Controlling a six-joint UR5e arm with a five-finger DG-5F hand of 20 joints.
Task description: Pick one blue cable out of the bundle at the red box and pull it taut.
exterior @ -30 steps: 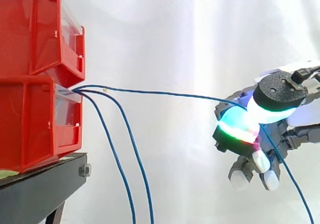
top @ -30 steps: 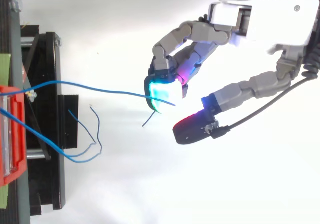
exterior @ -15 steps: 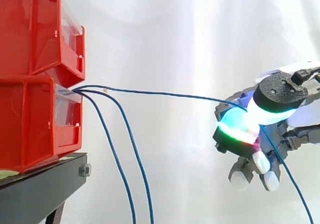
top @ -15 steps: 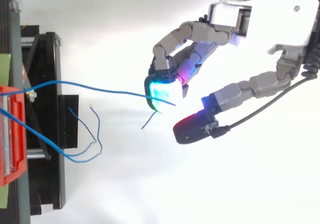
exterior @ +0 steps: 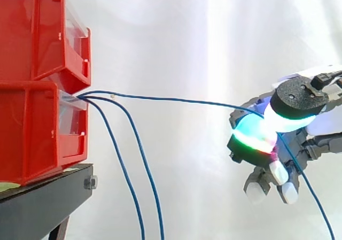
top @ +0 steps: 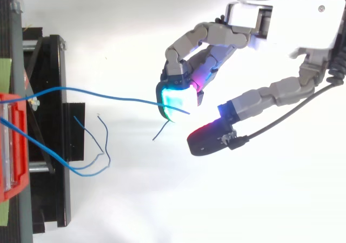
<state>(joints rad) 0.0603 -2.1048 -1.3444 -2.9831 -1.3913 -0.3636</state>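
Side view: two red bins stacked at 9 o'clock, upper red bin [exterior: 37, 31] on lower red bin [exterior: 37, 133], both on black stand [exterior: 37, 202], w/ white curtain [exterior: 187, 37] behind. Blue cables leave the front of the lower bin. One blue cable [exterior: 171, 100] runs nearly level toward 3 o'clock to the hand [exterior: 312, 144], w/ only a slight sag. Past the hand it drops toward 5 o'clock and out the bottom edge. Two other cables [exterior: 144, 165] droop from the same bin toward 6 o'clock. Fingers are curled. The cable passes btwn the cyan pad [exterior: 254, 133] and the thumb pad [exterior: 294, 103] just above it.

Top view: bin [top: 8, 145] and stand [top: 54, 172] at 9 o'clock; hand [top: 281, 21] comes in from approx 2 o'clock. Cable [top: 108, 96] goes from the bin toward 3 o'clock and lies across the cyan pad [top: 175, 99] of a curled finger. Thumb pad [top: 208, 140], glowing red, sits at 4 o'clock of it w/ a small gap btwn them. So the cable is hooked on the curled finger; can't tell if the pinch is tight. A short cable tail [top: 161, 130] shows at 7 o'clock of the cyan pad. Slack cables [top: 86, 170] loop near the stand.
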